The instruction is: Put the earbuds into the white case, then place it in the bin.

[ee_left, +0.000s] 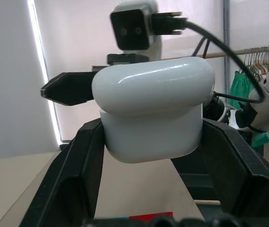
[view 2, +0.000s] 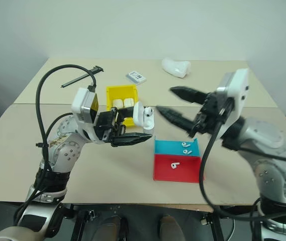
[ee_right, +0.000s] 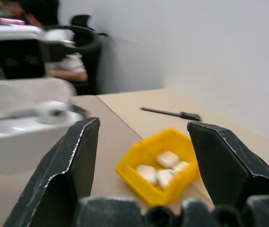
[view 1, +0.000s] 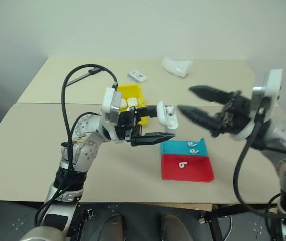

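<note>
Up above the table (view 1: 42,150), the left gripper (view 1: 164,123) clamps the case (view 1: 170,117), lid ajar and insides hidden. Beside it, the right gripper (view 1: 188,100) hangs spread and empty. Earbuds (view 1: 193,147) lie in the trays; the bin holds white cases.

Left arm (view 1: 82,145): silver-grey metal segments with rounded joint housings are showing small screws; a thick black cable (view 1: 75,95) is looping from the arm up and over to a white camera block at the wrist. Left gripper (view 1: 155,124): two black, tapering fingers are projecting from a black mount. Right arm (view 2: 263,150): matching grey housings are carrying a white wrist camera module and a hanging black cable (view 2: 205,165). Right gripper (view 2: 175,103): two black pointed fingers, ridged along their inner faces, are showing likewise.
</note>
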Tool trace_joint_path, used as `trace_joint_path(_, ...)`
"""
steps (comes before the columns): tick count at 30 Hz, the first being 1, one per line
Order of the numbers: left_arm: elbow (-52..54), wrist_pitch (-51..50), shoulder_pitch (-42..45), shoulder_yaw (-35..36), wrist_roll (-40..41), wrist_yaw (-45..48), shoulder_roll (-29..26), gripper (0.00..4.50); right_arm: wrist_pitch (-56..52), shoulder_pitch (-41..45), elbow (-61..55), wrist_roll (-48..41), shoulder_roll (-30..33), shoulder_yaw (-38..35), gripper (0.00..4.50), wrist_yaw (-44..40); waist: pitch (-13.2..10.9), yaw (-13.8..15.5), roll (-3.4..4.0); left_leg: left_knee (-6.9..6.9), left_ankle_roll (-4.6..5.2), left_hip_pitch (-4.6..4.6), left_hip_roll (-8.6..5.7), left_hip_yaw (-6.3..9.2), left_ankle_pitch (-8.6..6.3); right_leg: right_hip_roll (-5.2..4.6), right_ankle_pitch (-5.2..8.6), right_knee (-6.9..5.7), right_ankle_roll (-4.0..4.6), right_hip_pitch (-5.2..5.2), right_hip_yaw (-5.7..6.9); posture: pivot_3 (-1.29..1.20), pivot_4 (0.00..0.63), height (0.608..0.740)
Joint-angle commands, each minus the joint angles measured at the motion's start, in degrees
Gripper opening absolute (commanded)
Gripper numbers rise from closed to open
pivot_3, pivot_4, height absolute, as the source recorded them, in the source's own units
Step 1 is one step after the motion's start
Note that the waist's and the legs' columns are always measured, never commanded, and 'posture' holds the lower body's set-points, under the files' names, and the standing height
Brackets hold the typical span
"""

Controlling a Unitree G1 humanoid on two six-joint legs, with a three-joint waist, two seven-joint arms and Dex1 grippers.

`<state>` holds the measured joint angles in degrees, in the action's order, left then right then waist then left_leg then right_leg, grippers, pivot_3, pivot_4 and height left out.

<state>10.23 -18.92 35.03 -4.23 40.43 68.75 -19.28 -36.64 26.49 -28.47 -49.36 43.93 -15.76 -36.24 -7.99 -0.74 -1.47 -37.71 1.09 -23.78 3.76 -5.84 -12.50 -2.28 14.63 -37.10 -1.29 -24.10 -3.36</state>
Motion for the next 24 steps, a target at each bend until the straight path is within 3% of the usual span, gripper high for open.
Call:
trace_joint_path(1,2.76,0.74,-0.55,0.89,0.54,-0.78,-0.11,2.83,3.87,3.99,6.63,10.49,7.99,4.58,3.52,-6.58,-0.01,-0.01,0.05,0.00,0.00,0.00,0.01,0.01,0.00,0.01,0.00,0.00,0.00,0.00,0.01,0.00,0.150,0.740)
trace_joint_path(5,2.96,1.26,-0.65,0.96,0.23,-1.60,0.25,2.83,9.88,15.23,21.37,31.48,14.01,25.73,3.52,-17.71,0.00,-0.76,0.08,0.01,0.01,0.07,0.06,-0.12,-0.01,0.06,0.00,0.01,0.01,-0.01,-0.05,0.00,0.150,0.740)
trace_joint_path(9,3.07,1.81,-0.84,0.95,-0.05,-2.16,0.78,2.83,22.60,23.84,34.47,45.14,13.37,38.03,3.52,-29.80,-0.03,-0.74,0.12,0.05,0.01,0.03,0.06,-0.34,-0.01,0.10,0.01,0.00,0.03,-0.12,-0.08,0.00,0.150,0.740)
trace_joint_path(13,3.57,2.24,-1.46,0.87,-0.36,-3.06,1.11,2.83,34.03,30.24,46.84,50.51,9.47,43.97,3.35,-41.17,-0.04,-0.45,0.12,-0.02,0.06,-0.04,0.05,-0.53,-0.03,0.05,0.02,0.06,0.00,-0.18,-0.17,0.00,0.150,0.740)
trace_joint_path(15,3.78,2.32,-1.72,0.79,-0.38,-3.46,1.03,2.83,37.65,32.23,51.69,52.44,7.37,45.06,2.93,-44.25,-0.04,-0.31,0.12,-0.04,0.07,-0.03,0.06,-0.57,-0.04,0.04,0.02,0.07,-0.01,-0.16,-0.20,0.00,0.150,0.740)
trace_joint_path(18,4.29,2.50,-2.26,0.98,-0.40,-3.74,0.68,2.83,42.52,34.05,56.75,54.57,5.06,45.95,1.93,-48.07,-0.04,0.02,0.12,-0.05,0.07,-0.02,0.07,-0.61,-0.04,0.04,0.01,0.02,0.00,-0.16,-0.19,0.00,0.150,0.740)
trace_joint_path(24,5.51,2.59,-3.18,1.28,-0.58,-4.70,0.22,2.83,48.50,33.93,60.60,57.97,2.96,46.08,1.93,-51.72,-0.04,0.01,0.13,-0.06,0.07,-0.01,0.05,-0.64,-0.04,-0.02,0.01,0.00,0.00,-0.15,-0.16,0.00,0.150,0.740)
